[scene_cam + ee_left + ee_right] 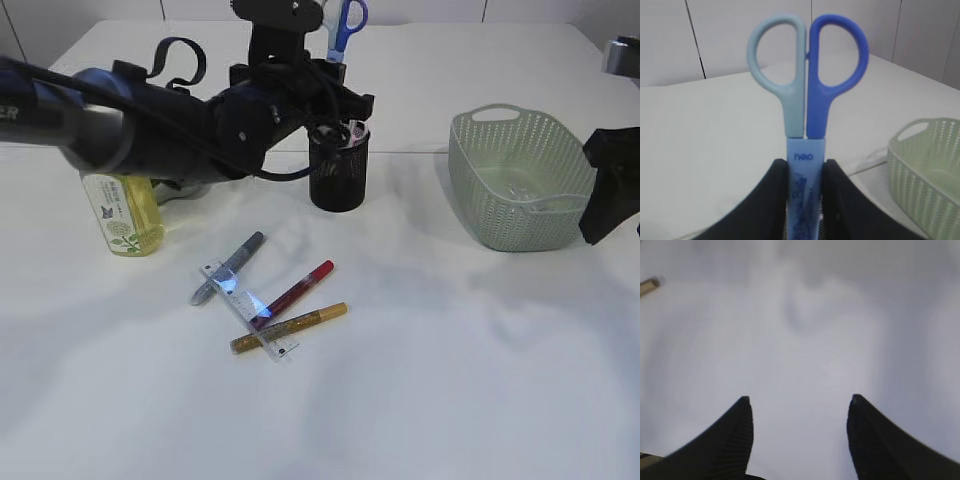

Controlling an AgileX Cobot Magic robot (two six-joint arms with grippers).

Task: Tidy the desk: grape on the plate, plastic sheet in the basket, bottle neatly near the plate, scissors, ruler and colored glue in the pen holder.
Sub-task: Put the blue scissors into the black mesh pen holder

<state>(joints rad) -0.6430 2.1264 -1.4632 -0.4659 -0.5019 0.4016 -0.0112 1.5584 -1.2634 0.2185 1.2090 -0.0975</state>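
Above the black mesh pen holder [338,170], far centre of the white table [430,380], left gripper [805,200] is clamped on the scissors [807,85], sheathed blade pinched between the two black fingers [775,200], handles pointing up, one pale blue, one darker blue. Scissors upright, lower end hidden behind the gripper in the exterior view, so cannot tell how deep they sit in the holder. Something striped shows at the holder rim, too small to name.

Right gripper [800,440] jaws stand wide apart, nothing between them, only bare table below; in the exterior view it sits at the far right edge, just beside the green basket [520,180]. Basket right of the holder, well apart from it.

Bottle [122,212] with yellow liquid stands upright at left, partly behind the left arm.

Near centre-left: clear ruler [250,310] lies flat and diagonal, with three glue pens across or beside it: silver glue pen [228,267], red glue pen [298,292], gold glue pen [290,327]. Red and gold cross the ruler; silver touches its far end.
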